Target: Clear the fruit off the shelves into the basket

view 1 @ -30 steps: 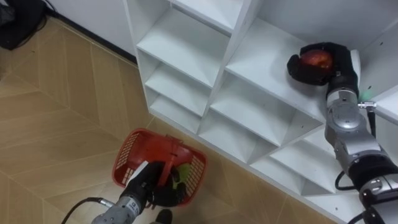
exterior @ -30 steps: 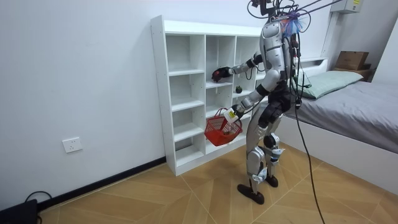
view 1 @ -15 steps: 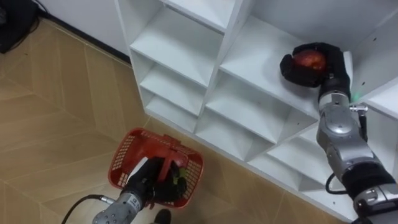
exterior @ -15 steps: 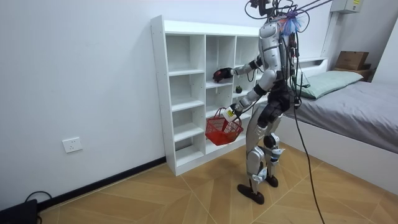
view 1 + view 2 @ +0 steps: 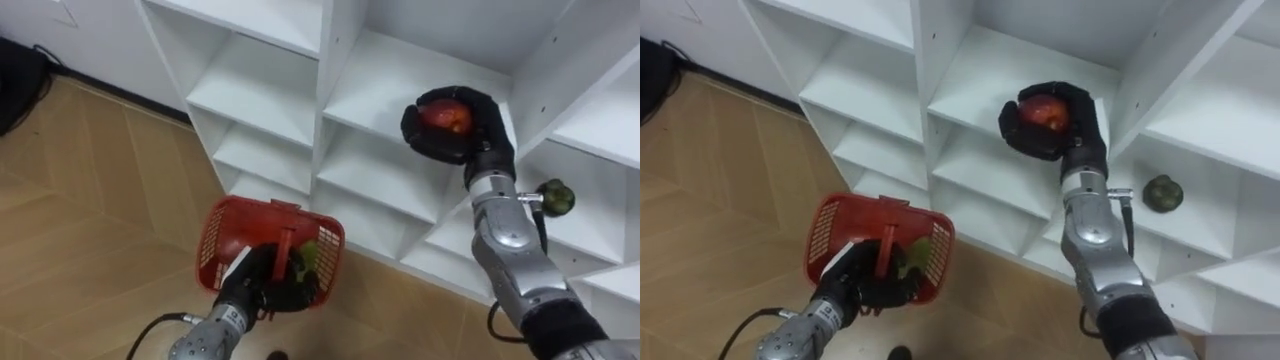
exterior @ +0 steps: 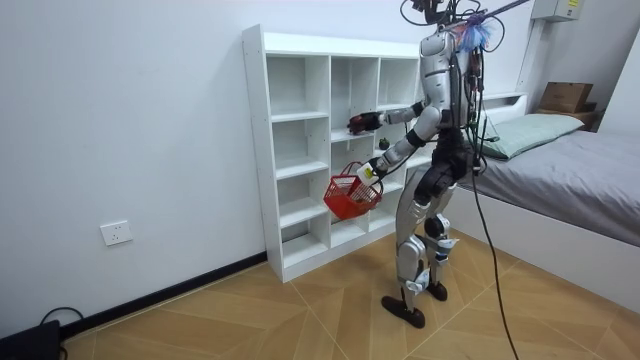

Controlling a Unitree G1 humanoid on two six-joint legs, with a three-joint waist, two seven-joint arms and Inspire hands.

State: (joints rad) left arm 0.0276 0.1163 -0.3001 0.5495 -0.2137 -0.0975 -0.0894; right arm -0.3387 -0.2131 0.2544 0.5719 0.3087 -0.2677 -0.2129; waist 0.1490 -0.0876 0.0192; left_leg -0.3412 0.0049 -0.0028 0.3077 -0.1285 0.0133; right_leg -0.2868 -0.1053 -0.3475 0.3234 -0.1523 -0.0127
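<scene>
Reaching up and forward, the right arm extends to the middle column of the white closet (image 5: 262,88). Right hand (image 5: 480,128) is at a shelf's front edge, fingers curled round a red apple (image 5: 448,116) showing in the cupped palm. Left arm low and bent; left hand (image 5: 262,292) has its fingers wrapped on the handle of the red basket (image 5: 222,240), held before the lower shelves. Yellow-green fruit (image 5: 306,262) lies inside the basket, partly hidden by the left hand; kind unclear. Dark green fruit (image 5: 556,197) sits in the next compartment to the right. Wood floor (image 5: 90,200). Bed (image 6: 570,160) at the room view's right.
</scene>
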